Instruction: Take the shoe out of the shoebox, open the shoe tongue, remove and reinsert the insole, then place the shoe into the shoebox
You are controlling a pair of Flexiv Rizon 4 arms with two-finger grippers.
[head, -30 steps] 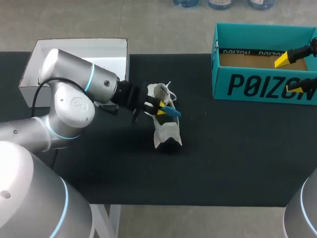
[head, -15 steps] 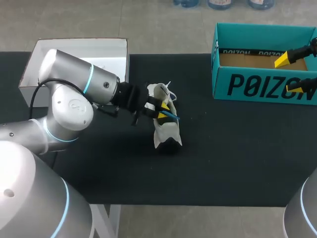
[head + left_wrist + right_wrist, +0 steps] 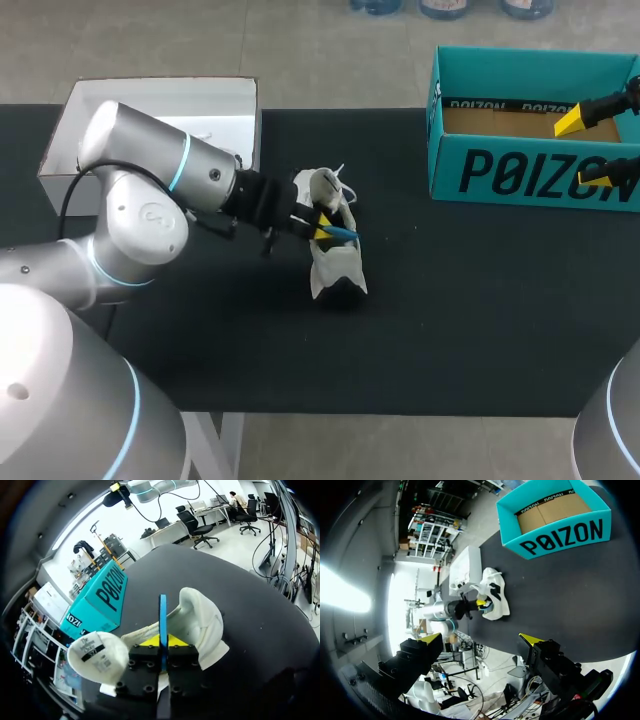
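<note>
A white shoe [image 3: 336,268] lies on the black table at the middle, its tongue [image 3: 97,655] folded out beside my left gripper. My left gripper [image 3: 322,229] sits at the shoe's opening, shut on a thin blue insole [image 3: 344,235]. The insole [image 3: 162,625] stands edge-on between the yellow tips [image 3: 175,641] and points over the shoe [image 3: 202,622]. The teal shoebox [image 3: 530,160] stands open at the back right. My right gripper [image 3: 587,150] hangs open by the box's right end, far from the shoe [image 3: 494,596]; its fingers [image 3: 432,640] are spread wide with nothing between them.
A white box lid [image 3: 160,115] lies at the back left behind my left arm. The teal shoebox [image 3: 102,600] is ahead of the left gripper, off to one side. Bare black tabletop [image 3: 480,300] stretches between the shoe and the box.
The blue insole stuck out broad to the right a second ago; now it shows thinner and lower against the shoe. The left gripper shifted slightly. The right arm kept still.
</note>
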